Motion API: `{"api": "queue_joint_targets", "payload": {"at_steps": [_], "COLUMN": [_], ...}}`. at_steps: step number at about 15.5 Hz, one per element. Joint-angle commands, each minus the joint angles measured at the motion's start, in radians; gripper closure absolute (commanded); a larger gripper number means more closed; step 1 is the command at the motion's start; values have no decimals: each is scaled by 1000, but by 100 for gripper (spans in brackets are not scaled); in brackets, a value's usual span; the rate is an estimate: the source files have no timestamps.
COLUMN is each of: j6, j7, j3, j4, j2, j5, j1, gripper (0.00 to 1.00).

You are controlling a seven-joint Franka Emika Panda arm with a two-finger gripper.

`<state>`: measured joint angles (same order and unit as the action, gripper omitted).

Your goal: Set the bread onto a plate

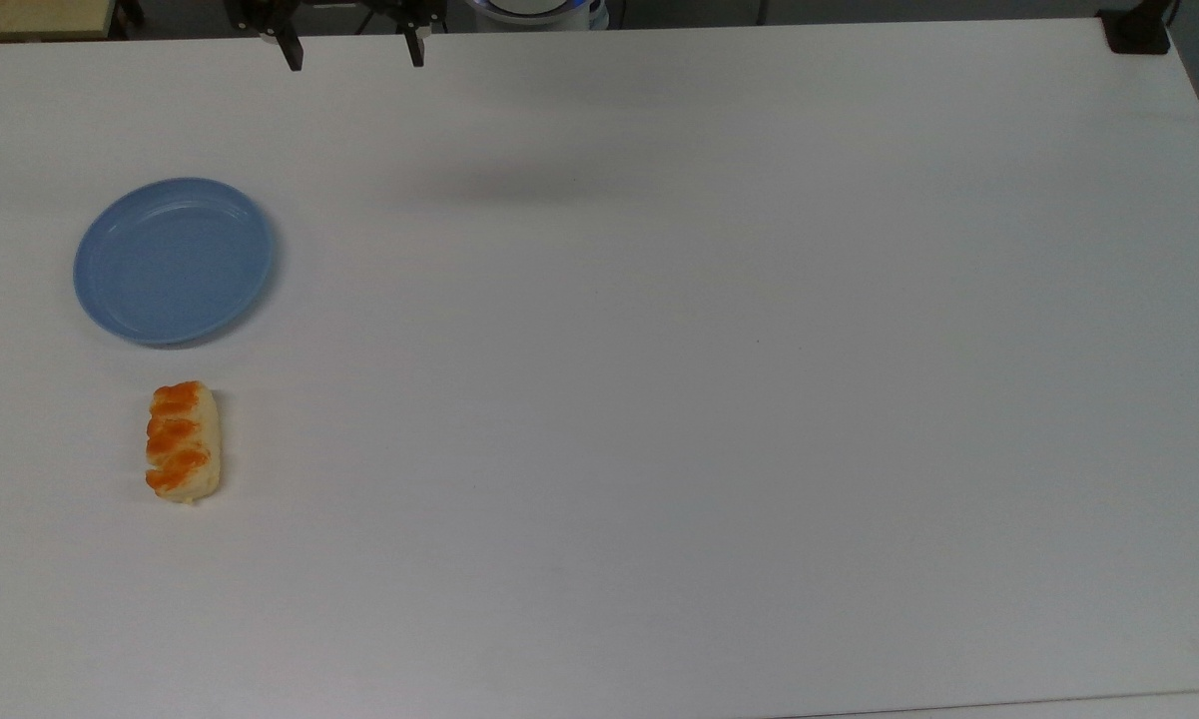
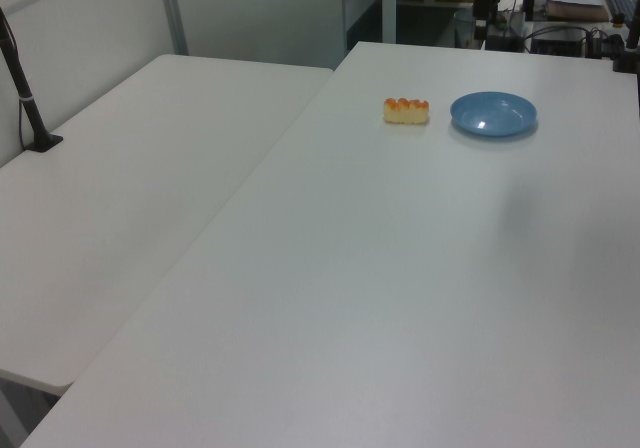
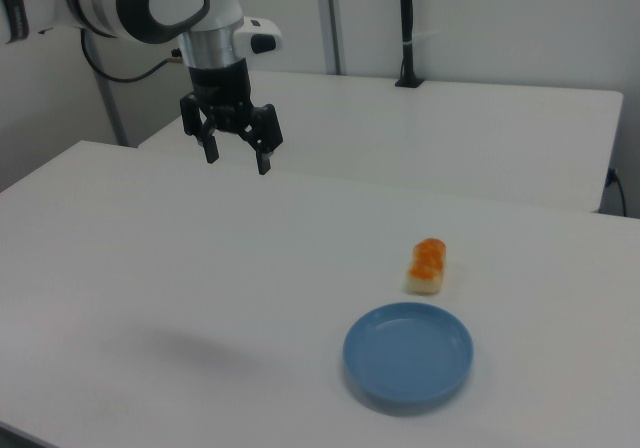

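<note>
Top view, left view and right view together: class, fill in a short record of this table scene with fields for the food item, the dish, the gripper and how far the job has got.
food: small oblong cream loaf of bread with orange-brown patches, lying on the white table
dish: round light-blue plastic plate, nothing on it
spacing: bread beside plate, not touching
gripper: black two-finger gripper, open, raised above the table, away from both
progress: bread not yet picked up
</note>
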<state>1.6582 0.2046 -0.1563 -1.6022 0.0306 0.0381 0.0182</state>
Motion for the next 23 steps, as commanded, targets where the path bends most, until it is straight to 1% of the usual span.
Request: {"api": "queue_joint_targets", "payload": {"at_steps": [1,10,12,14,15,17,18,19,23], "j6": [32,41,83,156,199,334,433,475,592], "j7": [-14,-14,-13,-10,-4,1,2,9,19], "j3": [-5,-11,-14,-23,-44,-92,-118,-132,-138], "j4": [-28,-27,-27,-27,-25,-24,-7,7,88], "j2": [1,9,26,75,110,161,207,247,437], "j5": [0,0,0,-3,-3,0,2,2,-4], "j1": [-68,-73,-73,-70,-70,-69,-58,-49,8], "gripper": [0,0,0,0,0,0,0,0,0]}}
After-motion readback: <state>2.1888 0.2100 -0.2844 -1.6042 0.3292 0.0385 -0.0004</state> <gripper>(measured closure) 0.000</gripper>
